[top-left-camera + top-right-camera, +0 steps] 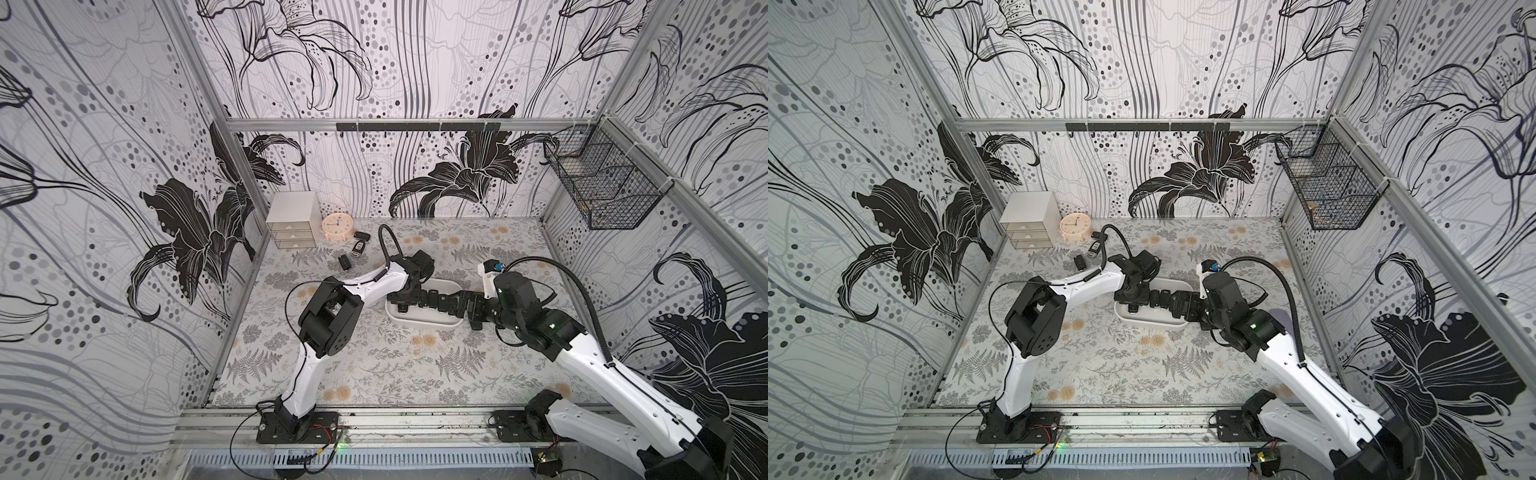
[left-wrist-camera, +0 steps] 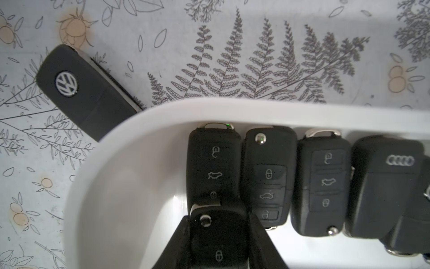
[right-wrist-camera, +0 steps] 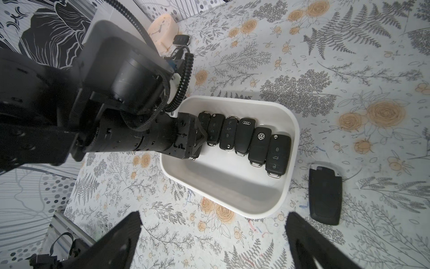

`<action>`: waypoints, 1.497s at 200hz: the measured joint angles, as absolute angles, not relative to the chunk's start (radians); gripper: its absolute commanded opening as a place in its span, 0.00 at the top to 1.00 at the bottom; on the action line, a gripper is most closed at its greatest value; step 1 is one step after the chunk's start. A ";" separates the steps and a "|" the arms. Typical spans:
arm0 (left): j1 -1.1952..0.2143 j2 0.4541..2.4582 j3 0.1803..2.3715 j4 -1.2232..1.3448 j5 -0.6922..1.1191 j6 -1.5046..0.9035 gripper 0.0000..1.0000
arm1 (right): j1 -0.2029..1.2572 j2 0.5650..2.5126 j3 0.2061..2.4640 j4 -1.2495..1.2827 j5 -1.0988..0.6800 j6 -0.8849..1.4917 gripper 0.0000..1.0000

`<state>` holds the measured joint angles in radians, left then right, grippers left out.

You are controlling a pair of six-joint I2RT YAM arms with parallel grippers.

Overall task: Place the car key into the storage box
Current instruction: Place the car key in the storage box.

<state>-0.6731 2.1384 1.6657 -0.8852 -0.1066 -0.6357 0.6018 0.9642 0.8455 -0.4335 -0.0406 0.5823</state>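
Black matte plastic sits between the fingers of your left gripper (image 2: 219, 215): it is clamped on the car key (image 2: 217, 235), a black flip fob with a round chrome button and a padlock symbol. The key is inside the storage box (image 2: 232, 109), a shallow white smooth-walled bin with rounded corners, at the end nearest your left arm. Its long axis runs across the box, parallel to the row of black rubber-buttoned key fobs (image 3: 244, 137) lined side by side along one long wall. Its chrome-tipped head overlaps the foot of the row's end fob. Whether it touches the floor you cannot tell.

Bare white floor lies on the side away from the row, so the release seems to turn on that overlap. Let go here and the key may settle leaning on its neighbour.

Your right gripper (image 3: 214, 215) hangs at the box's opposite end with its fingers spread wide, holding nothing. A smooth black slab fob (image 3: 325, 195) lies just outside that end wall on the fern-printed table cover (image 1: 374, 365).

Farther out, a black fob with a round silver badge (image 2: 79, 93) lies outside the box corner. Beyond stand a peach round clock (image 1: 337, 227) and a small grey three-drawer cabinet (image 1: 291, 220).
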 measured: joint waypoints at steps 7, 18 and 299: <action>-0.673 2.138 1.666 -0.883 -0.105 -0.636 0.75 | 0.601 0.964 0.846 -0.434 -0.041 0.582 0.00; -0.673 2.138 1.665 -0.882 -0.104 -0.636 0.75 | 0.599 0.966 0.846 -0.433 -0.044 0.582 0.00; -0.751 2.029 1.531 -0.894 -0.104 -1.625 0.76 | 0.587 0.973 0.811 -0.337 -0.121 0.477 0.00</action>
